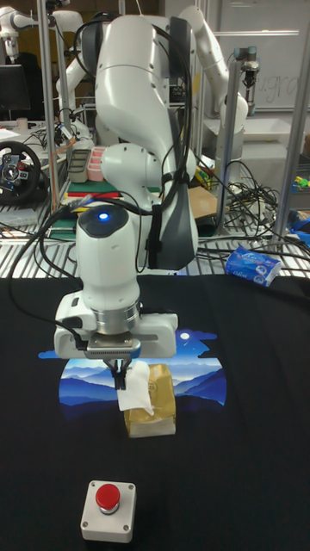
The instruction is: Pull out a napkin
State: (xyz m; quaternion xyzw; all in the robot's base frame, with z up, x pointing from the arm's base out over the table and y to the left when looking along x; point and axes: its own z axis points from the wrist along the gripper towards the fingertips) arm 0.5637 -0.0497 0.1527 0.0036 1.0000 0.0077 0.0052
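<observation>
Tall fixed view: gripper [118, 369] pinches a white napkin [135, 393] above the tan pack [151, 401] at lower centre; a straight upward pull should free it cleanly.

The gripper [119, 368] body covers the upper ends of its fingers [116, 373], and the dark tips merge with the napkin [135, 392], so the exact contact cannot be read. The napkin hides the left front of the tan napkin pack [155, 409]. The arm blocks part of the mountain print [202, 379]. The tabletop [250, 448] is cut off at the bottom and both side edges.
</observation>
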